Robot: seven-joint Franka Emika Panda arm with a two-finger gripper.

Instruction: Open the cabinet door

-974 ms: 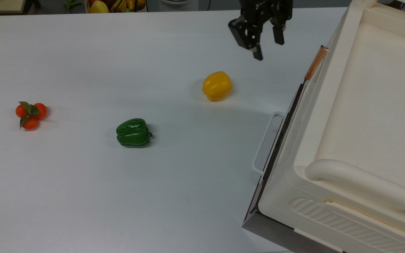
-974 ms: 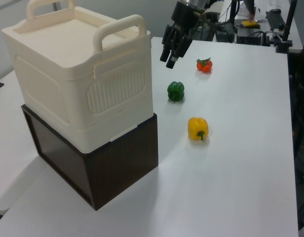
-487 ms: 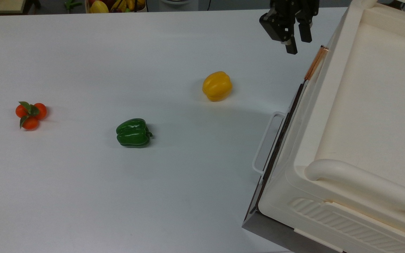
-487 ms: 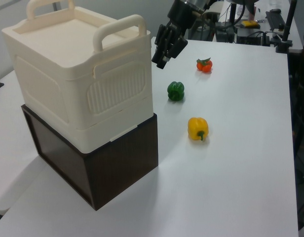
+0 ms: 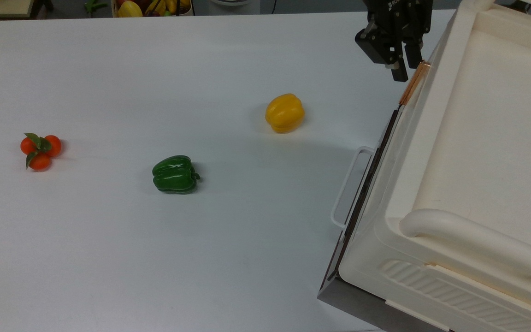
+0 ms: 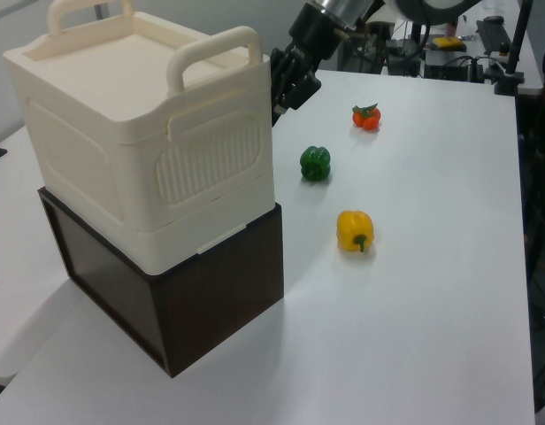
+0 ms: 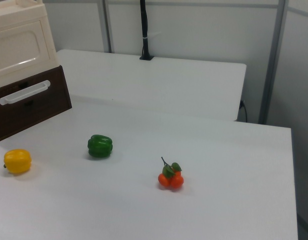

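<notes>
The cabinet door (image 7: 16,50) is a cream panel with a recessed rectangular centre, standing flush on the cream cabinet (image 6: 122,133) at the right view's upper left. Its copper-coloured strip handle (image 5: 414,84) sits on the cabinet's far corner at the top view's upper right. My black gripper (image 5: 407,70) hangs there, open, with its fingertips right beside the strip's upper end. I cannot tell whether they touch it. In the left view the gripper (image 6: 280,96) is close against the cabinet's right corner.
A yellow pepper (image 5: 285,113), a green pepper (image 5: 175,174) and a cluster of tomatoes (image 5: 40,150) lie on the white table. Below the cream cabinet is a dark brown base (image 6: 211,292) with a white wire-loop handle (image 5: 351,189). A thick cream bar handle (image 5: 468,235) crosses the cabinet's top.
The gripper has moved toward the top view's right, from above the open table to the copper strip handle. Nothing else has moved.
</notes>
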